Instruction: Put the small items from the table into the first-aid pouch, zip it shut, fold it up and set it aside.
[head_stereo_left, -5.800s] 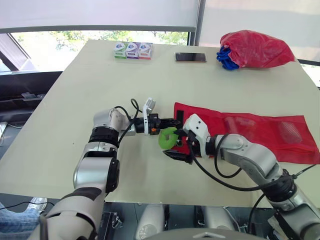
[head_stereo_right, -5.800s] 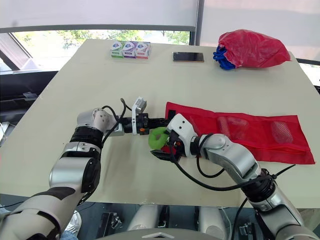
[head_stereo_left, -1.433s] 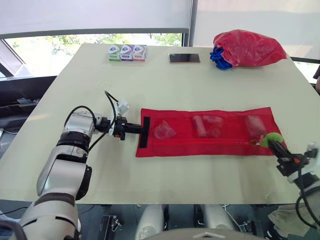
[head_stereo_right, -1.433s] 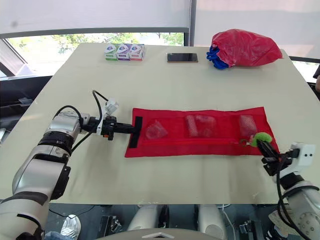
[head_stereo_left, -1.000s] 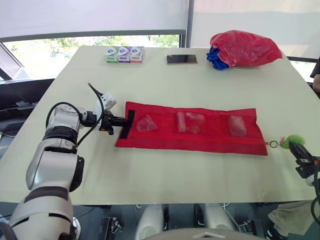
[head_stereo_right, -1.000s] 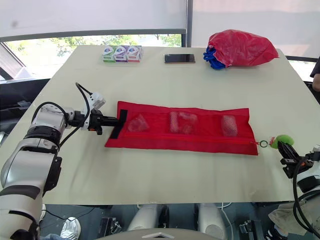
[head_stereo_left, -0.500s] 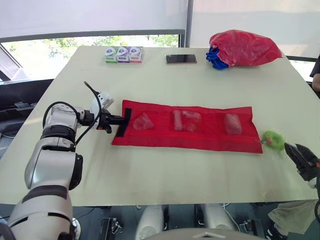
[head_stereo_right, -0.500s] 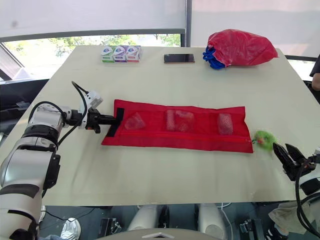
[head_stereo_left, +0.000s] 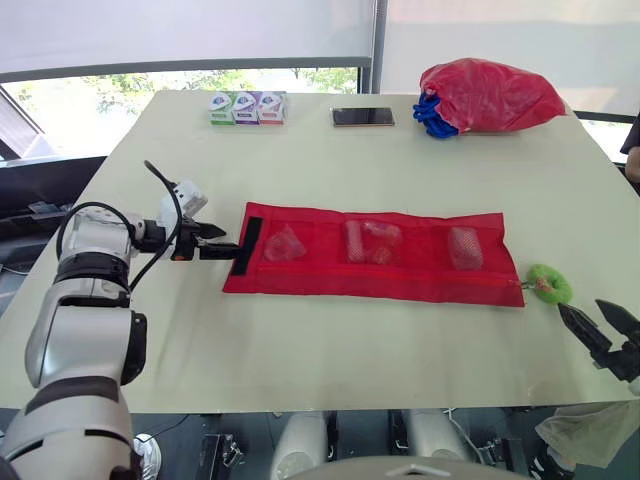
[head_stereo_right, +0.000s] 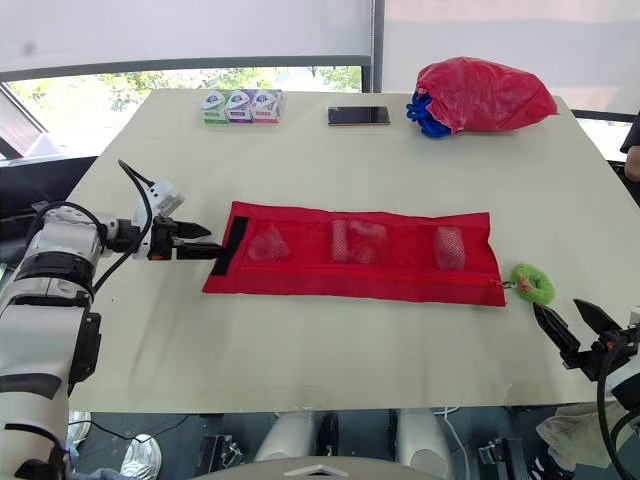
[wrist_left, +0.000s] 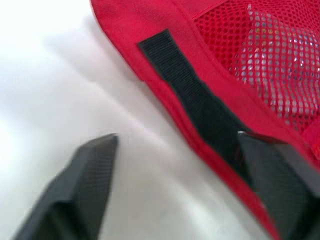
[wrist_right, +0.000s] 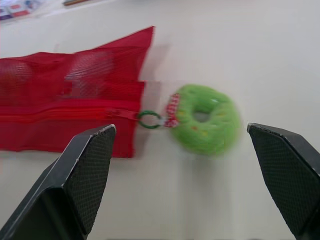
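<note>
Two claws are found spread wide, nothing gripped: left claw (head_stereo_left: 230, 241) is held level at the pouch (head_stereo_left: 400, 278) strip end, right claw (head_stereo_left: 579, 305) just beyond its green ring (head_stereo_left: 549, 283).

three small boxes (head_stereo_left: 246, 107) in row at table (head_stereo_left: 330, 340) far edge; phone (head_stereo_left: 363, 117) near; red bag (head_stereo_left: 490, 95) touching blue bundle (head_stereo_left: 432, 112).

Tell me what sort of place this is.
Likely an office or lab room: a large pale table by windows with roller blinds, and a phone lying on it.
</note>
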